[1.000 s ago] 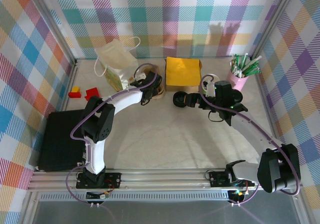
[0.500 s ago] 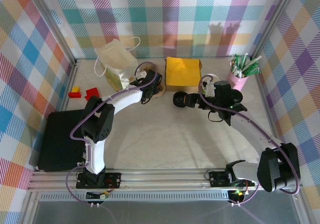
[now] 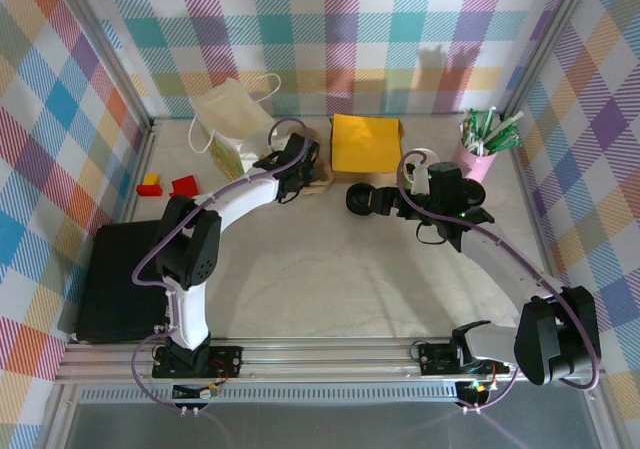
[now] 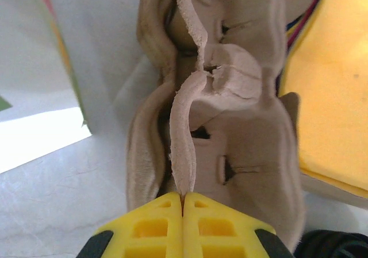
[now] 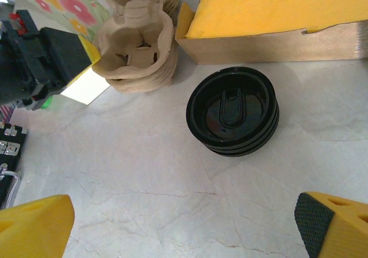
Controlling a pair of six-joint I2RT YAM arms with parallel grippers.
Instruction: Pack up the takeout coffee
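Takeout coffee: can't tell where it stands, and nothing looks packed so far.
Left gripper (image 4: 183,199): clamped tight on the side rim of the pulp cup carrier (image 4: 230,126), just beside the paper bag (image 3: 235,114).
Right gripper (image 5: 184,218): jaws spread wide and empty, poised above the stack of black lids (image 5: 233,111).
Remaining, I'd judge: place the carrier, seat the coffee, bag it.

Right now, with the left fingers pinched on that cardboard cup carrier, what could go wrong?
1. The left fingers are shut on only the thin side rim of the cup carrier; it could tear or slip on lifting.
2. In the right wrist view its rim looks layered, so nested carriers may lift together.
3. It sits close to the cardboard box, which might get dragged.
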